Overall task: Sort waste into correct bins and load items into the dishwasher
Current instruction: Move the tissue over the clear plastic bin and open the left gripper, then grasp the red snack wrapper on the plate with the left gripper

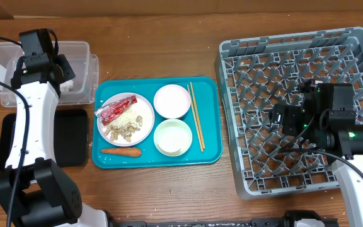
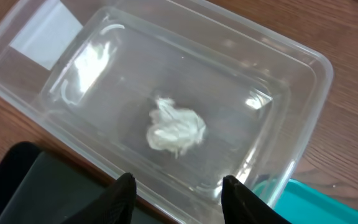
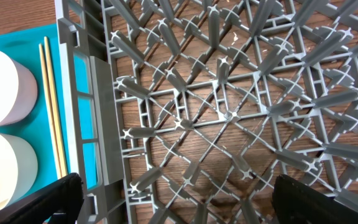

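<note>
My left gripper (image 2: 178, 186) is open and empty above the clear plastic bin (image 1: 82, 49), where a crumpled white tissue (image 2: 174, 132) lies on the bottom. My right gripper (image 3: 179, 199) is open and empty over the grey dishwasher rack (image 1: 295, 57). The teal tray (image 1: 210, 154) holds a plate (image 1: 145, 129) with food scraps and a red wrapper (image 1: 115, 110), a carrot (image 1: 121, 151), a pink bowl (image 1: 171, 100), a pale green bowl (image 1: 172, 137) and chopsticks (image 1: 196, 116). The bowls and chopsticks (image 3: 51, 106) show at the left of the right wrist view.
A black bin (image 1: 71, 135) lies left of the tray, below the clear bin, and shows in the left wrist view (image 2: 36, 186). The rack's grid of upright tines (image 3: 229, 93) fills the right wrist view over the wooden table (image 1: 156, 38).
</note>
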`<state>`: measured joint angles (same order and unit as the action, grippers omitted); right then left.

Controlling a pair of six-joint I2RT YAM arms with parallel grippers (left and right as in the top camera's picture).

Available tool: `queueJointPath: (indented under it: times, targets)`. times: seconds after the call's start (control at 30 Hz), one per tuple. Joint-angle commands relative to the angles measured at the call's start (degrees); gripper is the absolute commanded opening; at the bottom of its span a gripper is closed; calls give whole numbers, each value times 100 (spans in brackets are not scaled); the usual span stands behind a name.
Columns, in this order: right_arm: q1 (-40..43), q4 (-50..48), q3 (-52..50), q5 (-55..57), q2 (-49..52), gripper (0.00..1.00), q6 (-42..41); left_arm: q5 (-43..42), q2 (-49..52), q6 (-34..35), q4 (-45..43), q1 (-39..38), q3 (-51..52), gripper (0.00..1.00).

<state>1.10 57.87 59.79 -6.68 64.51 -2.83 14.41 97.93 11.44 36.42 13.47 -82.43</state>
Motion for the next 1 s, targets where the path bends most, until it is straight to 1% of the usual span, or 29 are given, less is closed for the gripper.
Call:
queueJointPath:
  times: [0.0,0.07,0.1,0.17,0.2,0.3,0.37,0.77,0.97]
  targets:
    - [26,-22,168,-22,-52,100,-22,-758,-354,-273,179,-201,-197,47]
    - [26,-22,168,-22,-52,100,-22,-1161,-490,-450,348,-385,-199,51]
    - [26,-22,168,-22,-52,100,-22,-1537,-549,-776,645,-608,-199,55]
    - [26,-22,168,-22,-52,100,-22,-1797,-525,-1095,1130,-859,-190,65]
    - [26,-22,168,-22,-52,100,-22,-1845,-483,-1294,1333,-968,-173,67]
    - [26,-22,168,-24,-52,100,-22,-1840,-262,-1856,1781,-1261,-68,68]
    - [26,-22,168,-24,-52,100,-22,-1816,-98,-2044,1869,-1368,15,67]
    - [26,-26,168,-24,-52,100,-22,-1727,1270,-2146,1687,-1475,72,65]
    - [26,-28,168,-24,-52,100,-24,-1716,1582,-2288,1547,-1545,72,71]
